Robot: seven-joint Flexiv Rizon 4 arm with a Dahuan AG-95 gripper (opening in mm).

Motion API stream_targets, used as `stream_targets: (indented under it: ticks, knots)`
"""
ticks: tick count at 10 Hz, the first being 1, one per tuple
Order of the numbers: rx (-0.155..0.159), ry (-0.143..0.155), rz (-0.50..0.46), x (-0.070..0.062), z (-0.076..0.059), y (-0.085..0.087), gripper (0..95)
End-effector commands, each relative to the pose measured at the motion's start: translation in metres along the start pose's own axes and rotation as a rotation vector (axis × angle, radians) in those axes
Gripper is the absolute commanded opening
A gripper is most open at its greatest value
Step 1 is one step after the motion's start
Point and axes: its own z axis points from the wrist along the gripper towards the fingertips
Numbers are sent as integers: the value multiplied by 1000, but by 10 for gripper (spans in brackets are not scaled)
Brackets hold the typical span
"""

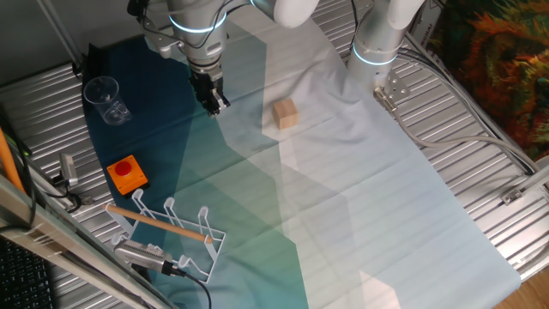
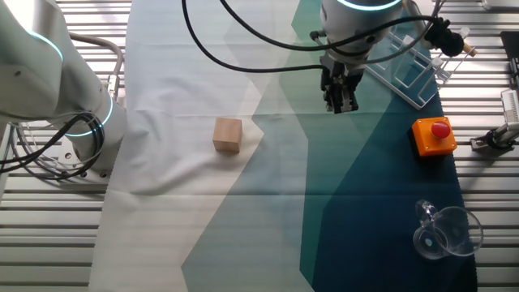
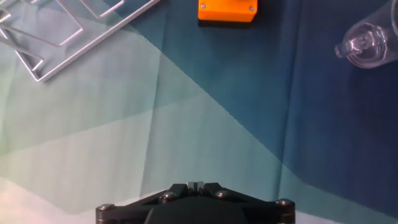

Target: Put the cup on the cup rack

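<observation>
Clear plastic marks the cup [image 1: 105,97], which stands upright on the dark blue part of the cloth [image 1: 343,206] near one corner of the worktop, close to the ribbed metal edge [image 1: 34,94]. The cup rack [image 1: 167,232], white wire with a light wooden rod across it, sits at the neighbouring corner along the same side, and the orange block [image 1: 127,174] with its red button lies between them, apart from both.

The gripper [image 1: 214,101] hangs over the middle of the cloth where the dark blue meets the paler teal, well apart from the cup and rack. Its fingers look drawn together with nothing between them. A tan wooden cube [image 1: 286,113] rests alone on the pale part of the cloth, off to the gripper's side.

Open cloth lies between the gripper and the cup, with only the orange block near that path. The far end of the cloth toward the opposite edge carries no objects.

From the other fixed view the cup [image 2: 444,231] shows its rim and base distinctly, and the rack [image 2: 405,65] is partly hidden behind the arm. The hand view shows the cup [image 3: 367,45], the orange block [image 3: 227,11] and a corner of the rack [image 3: 68,31], and also the fingertips.
</observation>
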Motion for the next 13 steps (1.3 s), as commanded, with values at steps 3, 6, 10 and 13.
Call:
stream_targets:
  ticks: [3,6,10,13]
  knots:
    - [-14,11,-75,-24,12,-29,0]
    - [-19,5,-136,-34,24,-41,0]
    - [-26,23,-213,-61,22,-38,0]
    - [-35,12,-210,-60,22,-39,0]
